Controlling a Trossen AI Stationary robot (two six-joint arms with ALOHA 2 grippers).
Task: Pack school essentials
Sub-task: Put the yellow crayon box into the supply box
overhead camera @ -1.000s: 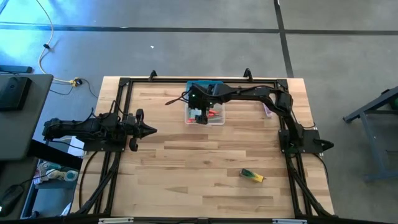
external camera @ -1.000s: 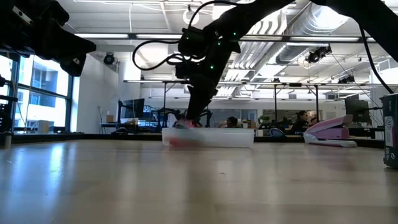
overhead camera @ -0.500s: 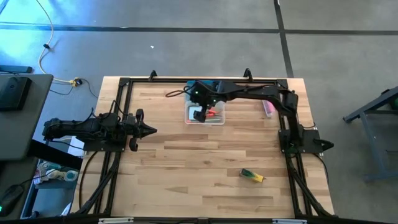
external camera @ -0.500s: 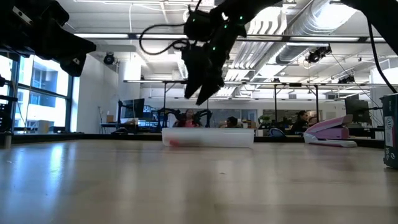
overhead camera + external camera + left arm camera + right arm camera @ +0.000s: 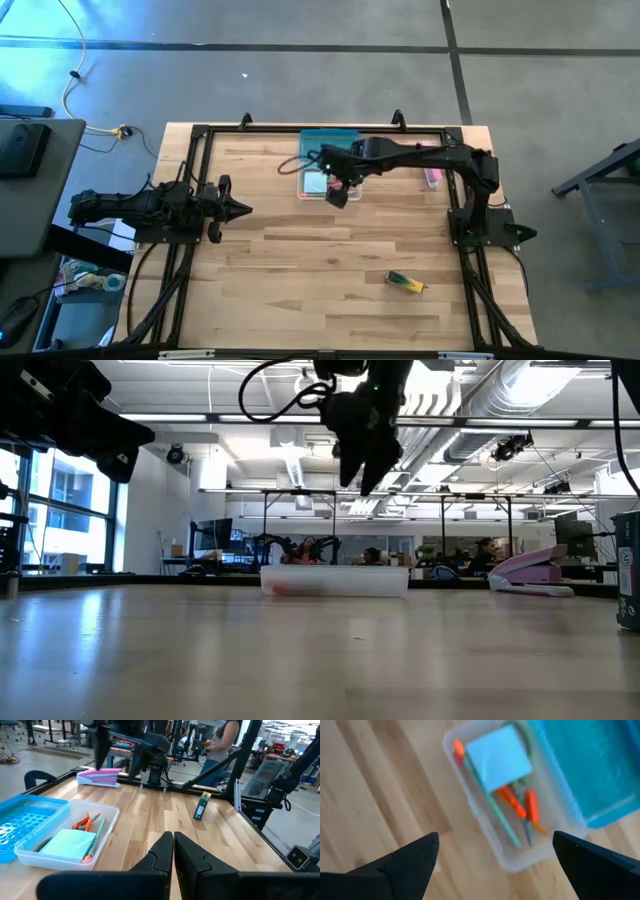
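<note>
A clear plastic box stands at the table's far middle, its blue lid lying just beyond it. Inside lie a light-blue note pad, a green pencil, an orange pencil and a red pen. My right gripper hangs open well above the box's near right corner, with nothing between its fingers. A yellow-green crayon pack stands upright on the table's near right. My left gripper waits shut at the left side.
A pink stapler lies at the far right, beside the right arm. Black frame rails run along the table's edges. Bare wood spreads between the box and the crayon pack.
My right gripper has risen out of the box, staying open, and moved a little toward the table's right and near edges while rolling about its own line. The items remain in the box.
</note>
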